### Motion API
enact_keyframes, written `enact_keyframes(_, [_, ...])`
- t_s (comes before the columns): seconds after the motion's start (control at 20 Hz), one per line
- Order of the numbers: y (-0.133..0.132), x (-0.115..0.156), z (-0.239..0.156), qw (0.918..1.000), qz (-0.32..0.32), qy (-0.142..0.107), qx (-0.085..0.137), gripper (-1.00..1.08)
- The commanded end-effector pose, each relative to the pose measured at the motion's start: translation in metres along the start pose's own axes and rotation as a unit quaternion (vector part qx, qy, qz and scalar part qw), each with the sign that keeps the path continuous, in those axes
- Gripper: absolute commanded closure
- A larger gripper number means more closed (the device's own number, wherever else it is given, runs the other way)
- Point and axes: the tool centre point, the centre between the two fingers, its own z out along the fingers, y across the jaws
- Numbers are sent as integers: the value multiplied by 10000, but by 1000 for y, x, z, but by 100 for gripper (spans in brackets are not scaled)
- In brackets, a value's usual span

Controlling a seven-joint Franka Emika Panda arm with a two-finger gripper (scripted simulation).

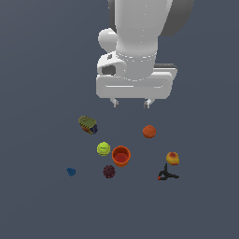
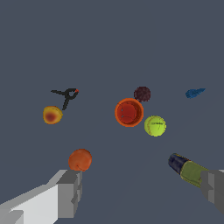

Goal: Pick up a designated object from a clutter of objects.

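The designated object, a small black clamp-like thing (image 1: 166,175) with thin prongs and a red-orange tip, lies on the floor at the exterior view's lower right, next to the yellow-orange fruit (image 1: 172,158). It also shows in the wrist view (image 2: 66,96). My gripper (image 1: 130,102) hangs open and empty well above the clutter, far from the clamp. In the wrist view its two grey fingers (image 2: 70,192) stand wide apart with nothing between them.
The clutter: an orange cup (image 1: 121,155), yellow-green ball (image 1: 103,149), orange ball (image 1: 149,131), maroon spiky ball (image 1: 109,171), blue bit (image 1: 71,172) and olive block (image 1: 87,124). All lie on the dark grey floor (image 1: 37,205).
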Motion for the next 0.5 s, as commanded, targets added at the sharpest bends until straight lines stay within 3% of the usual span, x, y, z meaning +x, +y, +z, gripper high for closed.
enact_keyframes(0.0, [-6, 8, 8, 9998, 213, -17, 29, -92])
enact_keyframes(0.45, [-36, 41, 48, 9924, 1224, -101, 117, -92])
